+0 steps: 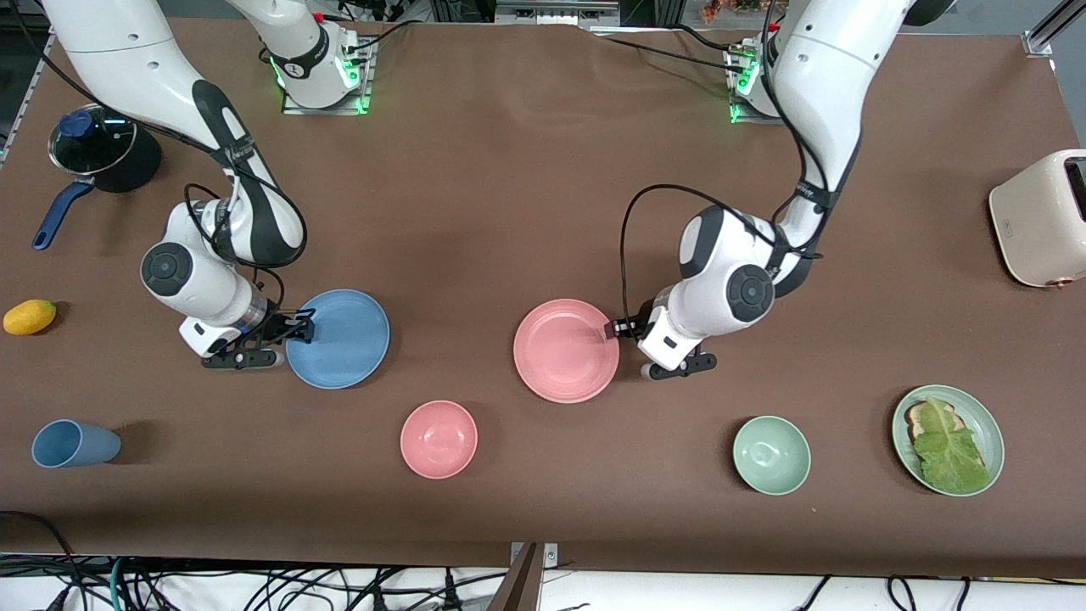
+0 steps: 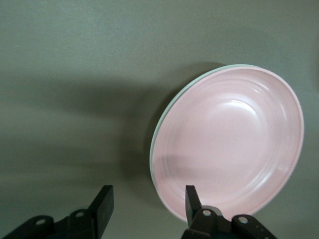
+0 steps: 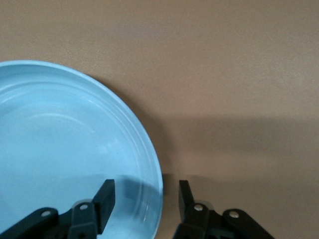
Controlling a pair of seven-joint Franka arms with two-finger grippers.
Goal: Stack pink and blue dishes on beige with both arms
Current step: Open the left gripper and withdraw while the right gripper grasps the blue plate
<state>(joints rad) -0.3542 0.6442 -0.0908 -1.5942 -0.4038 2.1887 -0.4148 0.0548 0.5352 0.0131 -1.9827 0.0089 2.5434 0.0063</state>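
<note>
Left gripper [image 1: 617, 327]: spread across pink plate [image 1: 566, 350] rim, another plate under it. Right gripper [image 1: 299, 327]: spread across blue plate [image 1: 338, 339] rim, toward right arm's end. 2 plates well apart.

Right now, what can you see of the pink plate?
The pink plate is flat, round and glossy, with a low rim and faint rings inside, and nothing on it. It lies on another plate whose pale greenish edge peeks out beneath it. It sits mid-table, farther from the front camera than the pink bowl. The left gripper is at its rim, jaws open, one finger over the rim.
</note>
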